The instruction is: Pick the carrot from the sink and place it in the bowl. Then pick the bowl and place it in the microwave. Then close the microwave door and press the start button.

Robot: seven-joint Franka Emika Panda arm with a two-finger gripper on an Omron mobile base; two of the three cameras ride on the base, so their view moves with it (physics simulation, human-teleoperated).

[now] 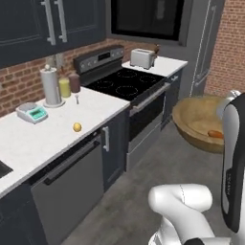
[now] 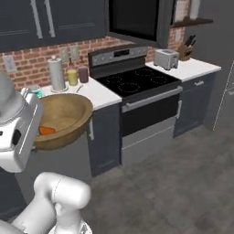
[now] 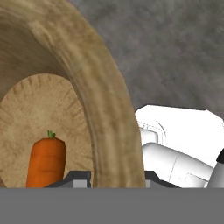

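Bowl [image 1: 198,123] is held up off the floor in front of the stove [image 2: 137,82], its rim pinched between the closed jaws of the gripper [image 3: 117,177] | carrot [image 3: 46,162] is seen lying inside the bowl | microwave [image 1: 146,19] is mounted above the stove | yellow fruit [image 1: 77,127] is left on the counter [image 1: 43,139]

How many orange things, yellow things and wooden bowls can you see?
Orange: 1, the carrot
Yellow: 2, the round fruit and the cup
Wooden bowls: 1, the bowl
Total: 4
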